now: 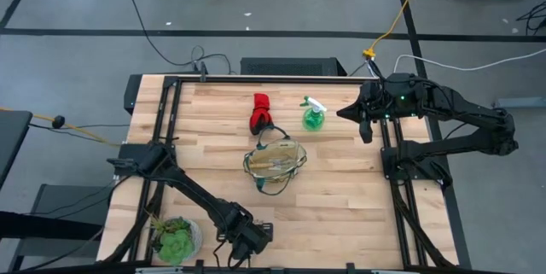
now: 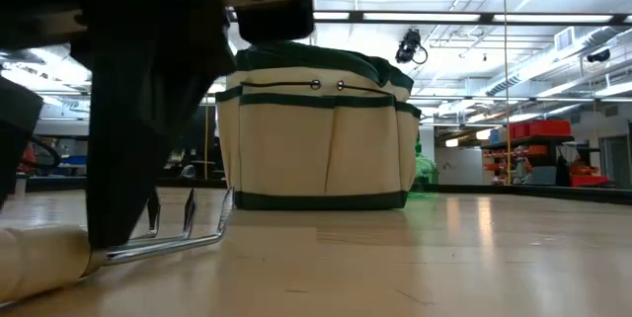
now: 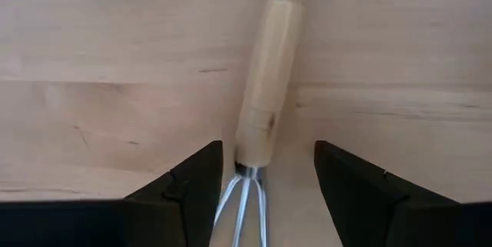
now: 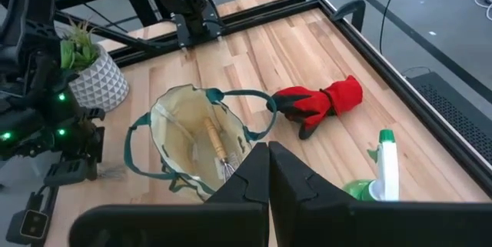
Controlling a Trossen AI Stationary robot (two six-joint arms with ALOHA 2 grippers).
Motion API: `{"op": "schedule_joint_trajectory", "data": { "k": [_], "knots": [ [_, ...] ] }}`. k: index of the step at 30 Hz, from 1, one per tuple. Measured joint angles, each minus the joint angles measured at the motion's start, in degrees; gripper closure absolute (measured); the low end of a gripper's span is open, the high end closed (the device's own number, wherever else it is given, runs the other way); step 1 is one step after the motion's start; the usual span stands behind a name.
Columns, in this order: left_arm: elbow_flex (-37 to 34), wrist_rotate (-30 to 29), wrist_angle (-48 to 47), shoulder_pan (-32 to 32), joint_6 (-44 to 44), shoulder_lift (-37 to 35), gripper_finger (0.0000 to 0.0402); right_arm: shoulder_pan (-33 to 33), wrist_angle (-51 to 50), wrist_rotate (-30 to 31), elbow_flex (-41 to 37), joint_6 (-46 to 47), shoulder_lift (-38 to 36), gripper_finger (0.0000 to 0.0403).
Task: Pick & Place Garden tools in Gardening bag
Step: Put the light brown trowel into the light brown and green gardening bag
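Observation:
A hand rake (image 3: 265,85) with a pale wooden handle lies flat on the table near its front edge, its metal prongs (image 2: 188,220) pointing up. My left gripper (image 3: 267,145) stands open above it, pointing steeply down. Its fingers are on either side of the spot where handle meets metal neck, with a gap to each. The tan gardening bag (image 1: 275,161) stands at mid-table with a second rake (image 4: 215,143) inside. The red-and-black glove (image 1: 260,113) and the green spray bottle (image 1: 313,116) sit beyond it. My right gripper (image 4: 269,155) hangs shut above the table's far right.
A leafy plant in a white pot (image 1: 175,238) stands at the near left corner, close beside my left arm. Black frame rails (image 1: 388,180) run along the table's sides. Bare wood lies between the bag and the near edge.

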Motion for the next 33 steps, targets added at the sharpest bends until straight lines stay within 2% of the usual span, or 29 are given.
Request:
{"op": "schedule_joint_trajectory", "data": {
  "k": [14, 21, 33],
  "knots": [
    [0.1, 0.3, -3.2, 0.1, -1.1, 0.3, 0.0278, 0.0, -0.3, 0.0, 0.0, 0.0, 0.0, 0.0401],
    [0.1, 2.4, -4.6, 0.5, -5.1, 0.4, 0.0318, 0.0, -0.3, 0.0, 0.0, 0.0, 0.0, 0.0401],
    [0.1, 2.9, -4.9, 1.0, -6.3, 0.4, 0.0329, 0.0, -1.0, 0.0, 0.0, 0.0, 0.0, 0.0401]
  ]
}}
